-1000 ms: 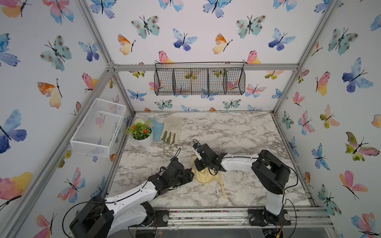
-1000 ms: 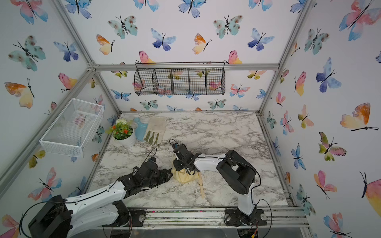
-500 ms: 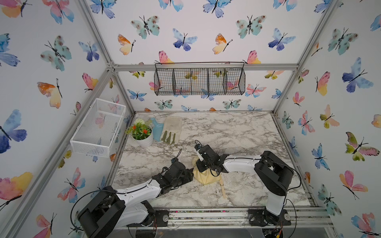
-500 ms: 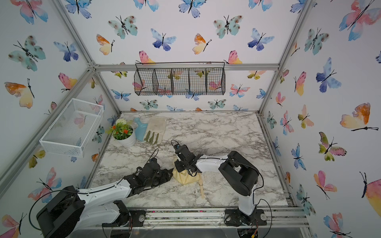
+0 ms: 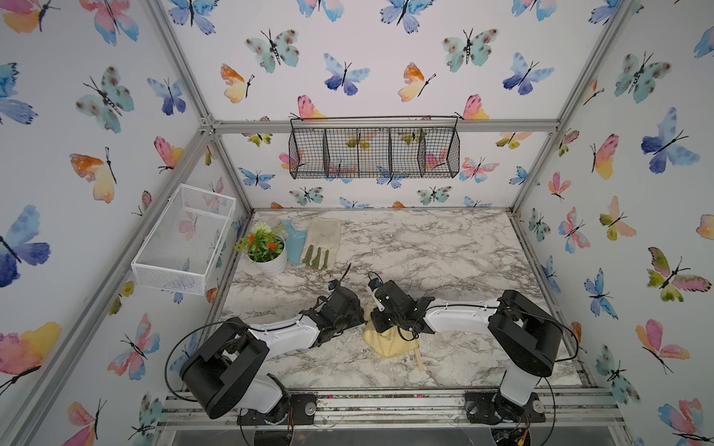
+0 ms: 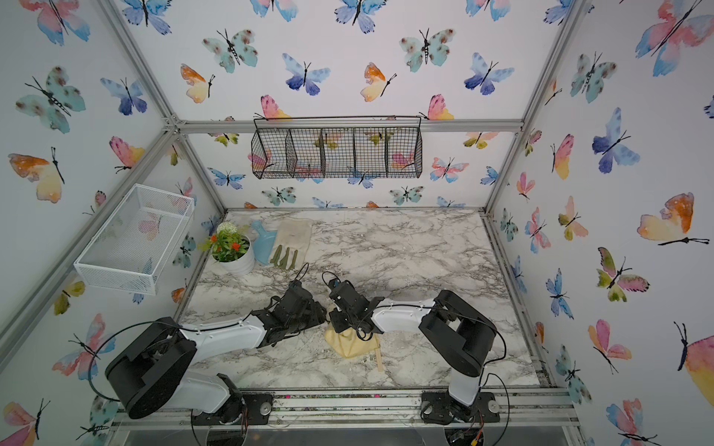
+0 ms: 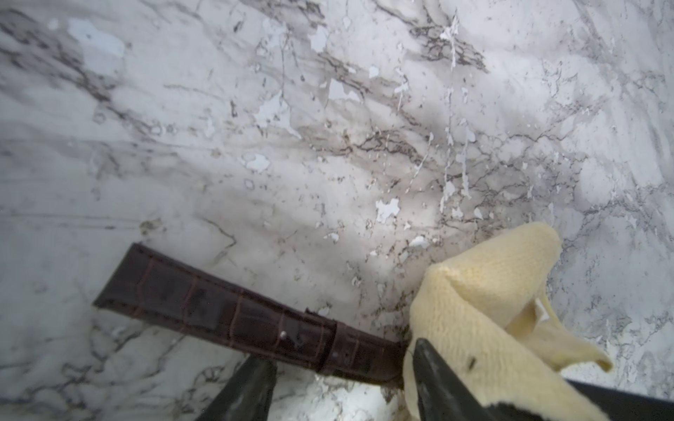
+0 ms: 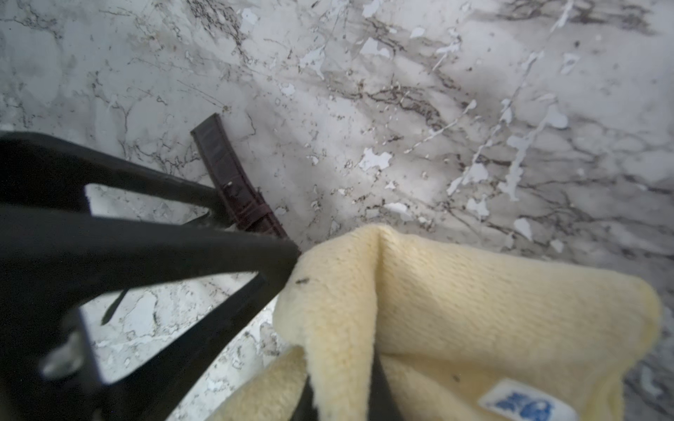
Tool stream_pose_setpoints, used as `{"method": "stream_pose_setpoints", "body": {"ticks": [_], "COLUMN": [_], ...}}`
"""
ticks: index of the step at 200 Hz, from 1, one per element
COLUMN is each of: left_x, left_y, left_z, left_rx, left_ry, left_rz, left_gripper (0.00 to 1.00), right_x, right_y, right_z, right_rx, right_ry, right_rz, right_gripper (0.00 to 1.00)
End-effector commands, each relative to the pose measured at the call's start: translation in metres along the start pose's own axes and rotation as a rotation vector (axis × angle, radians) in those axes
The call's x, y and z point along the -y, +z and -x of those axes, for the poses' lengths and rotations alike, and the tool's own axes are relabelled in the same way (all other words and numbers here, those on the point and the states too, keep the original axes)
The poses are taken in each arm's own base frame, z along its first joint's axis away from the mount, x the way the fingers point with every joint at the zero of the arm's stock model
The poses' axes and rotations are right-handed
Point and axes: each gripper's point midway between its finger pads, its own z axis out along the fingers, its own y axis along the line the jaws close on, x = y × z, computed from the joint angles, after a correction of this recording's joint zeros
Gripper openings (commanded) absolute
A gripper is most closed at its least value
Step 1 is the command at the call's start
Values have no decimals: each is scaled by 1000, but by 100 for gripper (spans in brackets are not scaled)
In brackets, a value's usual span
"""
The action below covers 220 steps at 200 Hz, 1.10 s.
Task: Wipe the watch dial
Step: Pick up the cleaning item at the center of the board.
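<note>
Yellow cloth (image 7: 492,310) hides the watch dial.
Only its brown strap (image 7: 219,306) shows; left tool (image 7: 341,351) straddles it, parted; right tool (image 5: 378,326) pinches the cloth.

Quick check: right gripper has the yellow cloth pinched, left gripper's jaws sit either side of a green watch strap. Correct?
Wrong colour: the watch strap is dark brown, not green; the left wrist view shows it. Otherwise yes: the right gripper pinches the yellow cloth, and the left gripper has its jaws either side of the strap.
</note>
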Motion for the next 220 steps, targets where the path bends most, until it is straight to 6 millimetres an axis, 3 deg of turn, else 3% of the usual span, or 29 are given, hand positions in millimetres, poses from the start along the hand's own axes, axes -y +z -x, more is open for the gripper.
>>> {"method": "stream_pose_setpoints", "body": {"ticks": [1, 64, 106, 134, 155, 220], "left_x": [-27, -32, -25, -27, -32, -45], "left_y": [9, 18, 38, 47, 48, 55], "left_z": [-8, 15, 9, 4, 4, 3], "left_rx": [-42, -21, -95, -135, -143, -161], "left_ry": [30, 67, 90, 105, 119, 164], "left_rz": [115, 199, 213, 236, 269, 340], "left_gripper": [60, 53, 55, 46, 33, 21], "right_x": [2, -2, -6, -6, -6, -8], "right_y": [-1, -14, -15, -17, -21, -42], "right_z": [-35, -36, -34, -31, -28, -16], "right_rx": [-104, -74, -62, -45, -32, 13], "right_ry": [33, 61, 62, 68, 72, 73], "right_rz": [-4, 16, 25, 25, 21, 25], "right_gripper": [6, 6, 5, 6, 6, 6]}}
